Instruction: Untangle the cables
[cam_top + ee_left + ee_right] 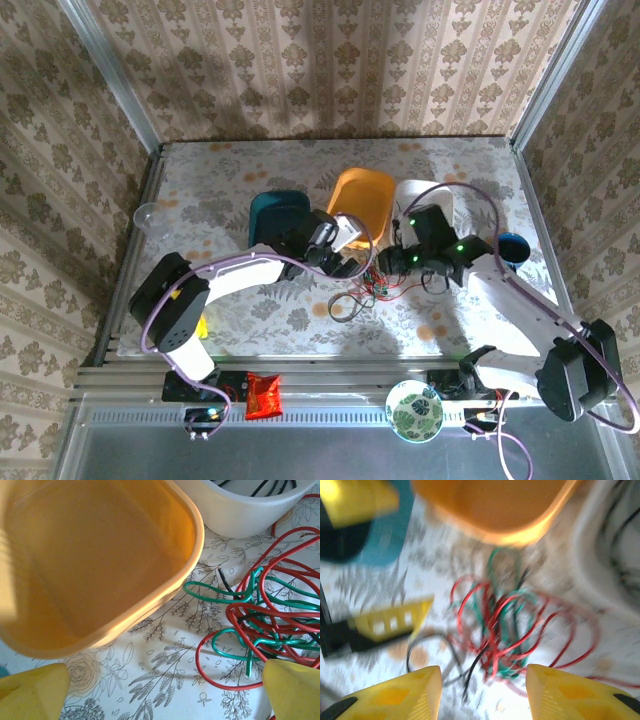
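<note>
The cables point(376, 286) lie in a tangle of red, green and black loops on the floral table, in front of the orange container. In the left wrist view the red cable point(235, 611) and green cable point(220, 596) cross to the right of the bin, with a black end point(223, 578) poking out. My left gripper point(165, 695) is open just left of the tangle, nothing between its yellow fingertips point(35, 690). My right gripper point(482, 690) hovers open over the blurred tangle point(510, 625), with a black cable end point(469, 687) on the table between the fingers.
Behind the tangle stand a teal container point(278, 215), an orange container point(362, 198) and a white container point(440, 195) holding black wire. A blue cup point(512, 247) sits right, a clear cup point(146, 214) far left. A red packet point(264, 393) and patterned bowl point(414, 410) lie on the near rail.
</note>
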### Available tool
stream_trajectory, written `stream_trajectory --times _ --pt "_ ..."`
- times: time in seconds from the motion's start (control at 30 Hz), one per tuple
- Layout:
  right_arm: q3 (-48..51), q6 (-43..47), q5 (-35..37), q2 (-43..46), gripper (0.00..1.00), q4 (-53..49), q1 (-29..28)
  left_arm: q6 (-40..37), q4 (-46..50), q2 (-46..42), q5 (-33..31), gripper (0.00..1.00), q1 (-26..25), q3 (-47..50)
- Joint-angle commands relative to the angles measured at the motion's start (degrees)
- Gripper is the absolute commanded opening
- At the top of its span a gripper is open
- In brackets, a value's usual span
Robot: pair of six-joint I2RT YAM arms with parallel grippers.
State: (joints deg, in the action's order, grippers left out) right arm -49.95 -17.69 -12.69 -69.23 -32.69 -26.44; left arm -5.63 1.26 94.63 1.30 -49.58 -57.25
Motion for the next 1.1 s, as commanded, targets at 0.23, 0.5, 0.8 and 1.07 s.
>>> stream_trajectory --times 0.23,0.5,0.8,1.07 --pt "-1.31 5.39 -2.66 -16.16 0.4 -5.92 -5.64 1.06 1.41 0.62 0.55 1.0 0.64 -0.21" --pt "-1.99 6.16 -2.34 -18.36 0.07 -3.29 -5.64 0.74 1.73 2.31 2.12 1.0 0.58 -2.44" --pt "-2.16 7.79 -6.5 -7.05 0.0 -1.52 -4.93 -2.41 1.45 6.01 5.82 1.0 -1.05 -5.56" --pt "-2.34 3.98 -12.39 0.6 0.0 3.95 -0.71 -1.99 1.94 11.04 5.82 0.96 -1.16 -7.3"
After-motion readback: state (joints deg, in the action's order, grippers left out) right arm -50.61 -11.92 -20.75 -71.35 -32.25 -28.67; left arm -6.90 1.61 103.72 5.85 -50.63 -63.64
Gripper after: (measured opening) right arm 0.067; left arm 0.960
